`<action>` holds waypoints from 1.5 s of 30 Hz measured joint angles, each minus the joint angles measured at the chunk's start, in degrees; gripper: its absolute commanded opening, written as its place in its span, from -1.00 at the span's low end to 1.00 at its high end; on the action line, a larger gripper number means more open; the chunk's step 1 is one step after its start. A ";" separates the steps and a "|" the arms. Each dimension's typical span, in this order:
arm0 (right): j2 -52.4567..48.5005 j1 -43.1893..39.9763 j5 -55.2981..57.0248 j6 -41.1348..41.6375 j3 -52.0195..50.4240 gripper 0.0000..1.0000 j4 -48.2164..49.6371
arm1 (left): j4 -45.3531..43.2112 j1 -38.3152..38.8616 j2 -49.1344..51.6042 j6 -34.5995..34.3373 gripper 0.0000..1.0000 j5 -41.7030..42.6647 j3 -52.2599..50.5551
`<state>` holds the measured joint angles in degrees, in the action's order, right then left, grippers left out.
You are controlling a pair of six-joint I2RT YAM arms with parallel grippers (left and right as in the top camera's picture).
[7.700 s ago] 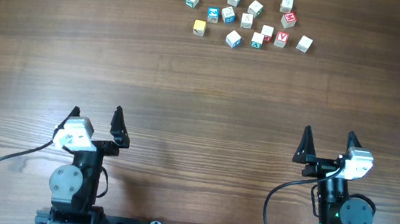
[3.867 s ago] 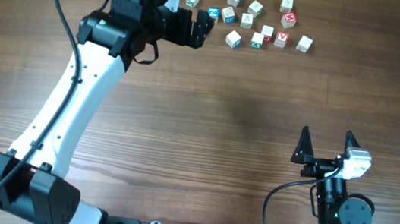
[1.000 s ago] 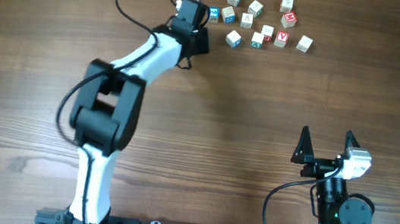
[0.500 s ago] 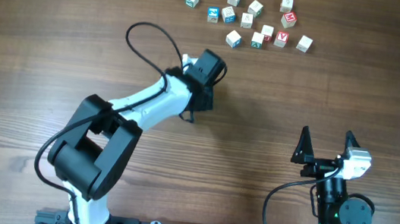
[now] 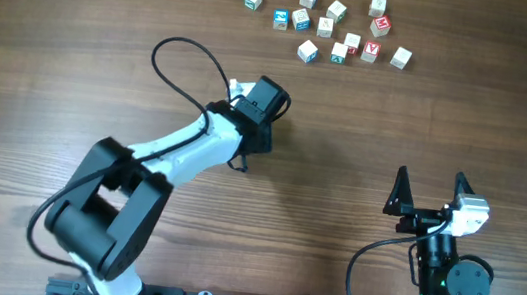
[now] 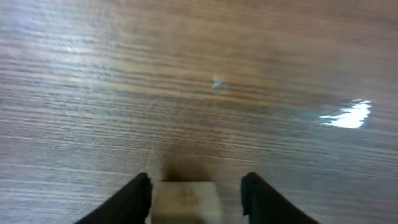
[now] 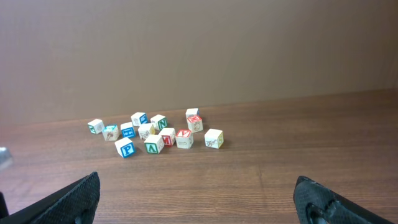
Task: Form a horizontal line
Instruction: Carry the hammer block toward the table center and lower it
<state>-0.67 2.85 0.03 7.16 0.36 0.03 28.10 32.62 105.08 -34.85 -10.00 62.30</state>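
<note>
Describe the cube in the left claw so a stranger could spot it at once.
Find the white left arm reaching out across the table. At its tip the left claw is letting go of a pale cube between two dark fingers. Unlike the scattered cubes at the far edge, it is alone.

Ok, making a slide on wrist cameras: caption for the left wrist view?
A pale cube sits between the fingers of the left gripper, over the wooden table.

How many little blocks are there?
14. Thirteen scattered blocks lie in a loose bunch at the far side of the table. One block sits between the fingers of the left claw, seen only by its wrist camera. Its arm could hide more.
</note>
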 measured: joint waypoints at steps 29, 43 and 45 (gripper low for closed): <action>0.00 0.00 0.00 0.00 0.00 0.99 -0.02 | -1.66 0.00 -2.62 0.02 -0.52 -0.04 -2.91; 0.00 0.00 0.00 0.00 0.00 1.00 -0.02 | -3.98 0.00 -2.62 9.35 0.17 -0.02 -2.91; 0.00 0.00 0.00 0.00 0.00 0.99 -0.02 | -3.96 0.00 -2.62 9.53 0.18 0.02 -2.91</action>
<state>-0.67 2.85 0.03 7.16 0.36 0.01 24.14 32.62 102.45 -25.32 -9.98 59.40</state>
